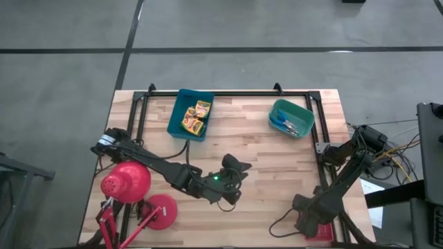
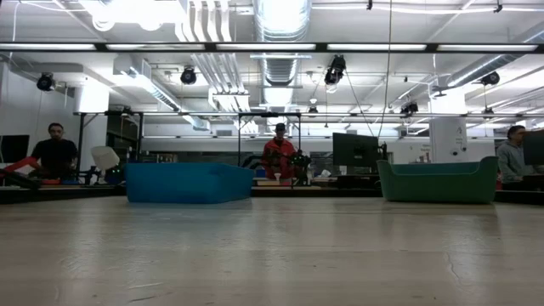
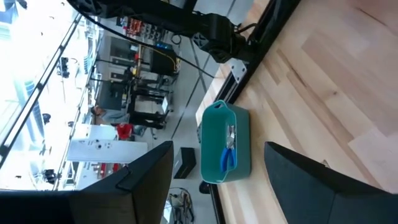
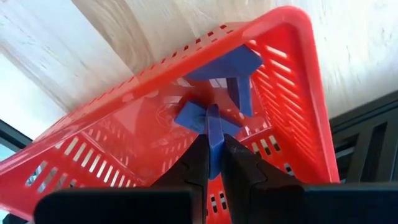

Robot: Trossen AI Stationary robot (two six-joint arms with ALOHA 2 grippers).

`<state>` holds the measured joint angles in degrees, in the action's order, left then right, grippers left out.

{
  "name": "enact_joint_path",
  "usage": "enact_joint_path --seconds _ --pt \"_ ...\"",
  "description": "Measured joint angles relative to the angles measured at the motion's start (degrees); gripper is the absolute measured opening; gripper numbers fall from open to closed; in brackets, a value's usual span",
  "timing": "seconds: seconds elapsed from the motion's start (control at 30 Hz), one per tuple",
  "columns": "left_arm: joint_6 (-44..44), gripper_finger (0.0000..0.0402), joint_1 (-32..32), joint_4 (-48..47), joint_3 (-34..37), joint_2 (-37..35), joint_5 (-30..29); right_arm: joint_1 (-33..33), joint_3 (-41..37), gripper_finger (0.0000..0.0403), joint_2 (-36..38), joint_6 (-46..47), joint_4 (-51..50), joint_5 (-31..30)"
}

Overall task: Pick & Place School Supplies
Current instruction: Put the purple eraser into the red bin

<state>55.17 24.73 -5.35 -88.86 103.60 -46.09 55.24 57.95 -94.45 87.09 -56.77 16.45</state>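
Observation:
Three yellow crayon boxes (image 1: 195, 116) lie in the blue tray (image 1: 176, 114) at the far edge. Blue-handled scissors (image 1: 287, 124) (image 3: 229, 152) lie in the teal tray (image 1: 302, 111). Several small blue-purple sticks (image 4: 219, 70) lie on the floor of the red tray (image 4: 292, 74) at the near right corner (image 1: 324, 233). My right gripper (image 4: 214, 146) (image 1: 311, 221) reaches down into that red tray, shut on one stick. My left gripper (image 1: 235, 168) (image 3: 217, 149) hovers open over the table's middle, pointing toward the teal tray. My right gripper pinches one blue-purple stick (image 4: 214, 134) between its two fingertips (image 4: 199, 163), coming from above into the red tray. The stick stands on edge in the gap, running along the fingers. Whether its far end still rests on the tray floor, I cannot tell.
A red desk lamp (image 1: 126, 181) with its round base (image 1: 160, 211) stands at the near left corner, next to the left arm. A black frame (image 1: 228, 93) borders the far side. In the low view the blue tray (image 2: 187, 183) and teal tray (image 2: 438, 181) show; people sit beyond the table.

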Motion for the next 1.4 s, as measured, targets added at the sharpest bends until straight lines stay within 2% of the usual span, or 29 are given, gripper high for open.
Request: enact_joint_path --seconds 0.57,1.07,1.4 --pt "-0.08 0.0256 0.0 -0.26 0.04 0.1 0.0 0.0 0.0 0.0023 0.07 -0.53 0.11 -0.41" --pt "-0.08 0.0256 0.0 -0.27 0.07 0.14 -0.04 0.47 3.62 0.0023 0.09 3.21 -0.2 -6.14" --pt "-0.08 0.0256 0.0 -0.26 0.07 0.15 -0.04 2.01 4.07 0.0023 0.09 1.56 -1.73 -8.78"
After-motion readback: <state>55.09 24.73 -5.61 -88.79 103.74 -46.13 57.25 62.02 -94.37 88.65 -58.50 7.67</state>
